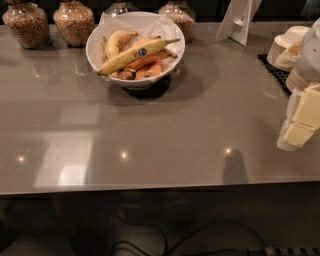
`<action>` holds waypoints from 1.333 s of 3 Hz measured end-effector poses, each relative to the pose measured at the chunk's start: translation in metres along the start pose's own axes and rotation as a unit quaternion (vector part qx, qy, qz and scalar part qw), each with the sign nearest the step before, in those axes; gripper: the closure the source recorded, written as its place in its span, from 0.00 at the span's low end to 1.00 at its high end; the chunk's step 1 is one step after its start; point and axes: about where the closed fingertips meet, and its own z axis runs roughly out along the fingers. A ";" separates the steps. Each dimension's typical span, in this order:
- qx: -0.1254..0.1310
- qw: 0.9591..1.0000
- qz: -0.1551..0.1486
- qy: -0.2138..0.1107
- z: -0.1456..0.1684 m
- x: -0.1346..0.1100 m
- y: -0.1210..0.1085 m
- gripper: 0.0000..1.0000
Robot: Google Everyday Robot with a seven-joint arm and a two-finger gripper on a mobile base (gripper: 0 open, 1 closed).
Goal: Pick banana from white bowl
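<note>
The banana point(135, 54) is long, slim and yellow with a small blue sticker. It lies diagonally on top of the other fruit in the white bowl point(95, 47), its stem pointing to the upper right. The bowl is lined with white paper and stands at the back of the grey counter, left of centre. A shorter curved yellow banana point(116, 41) and orange-brown overripe ones point(150, 64) lie under it. My gripper point(300, 125), white with pale yellow pads, is at the far right edge of the camera view. It is well above the counter, far from the bowl, with nothing seen in it.
Glass jars of grains point(26, 24) point(74, 21) point(181, 14) line the back edge around the bowl. A white stand point(239, 21) is at the back right. Stacked small white bowls point(286, 46) sit by a black mat point(272, 70). The counter's front edge point(160, 186) runs across below.
</note>
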 end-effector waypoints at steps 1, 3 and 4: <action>0.000 1.000 0.000 0.000 0.000 0.000 0.000 0.00; 0.062 0.986 -0.048 -0.144 0.006 -0.072 -0.041 0.00; 0.088 0.965 -0.086 -0.232 0.005 -0.135 -0.073 0.00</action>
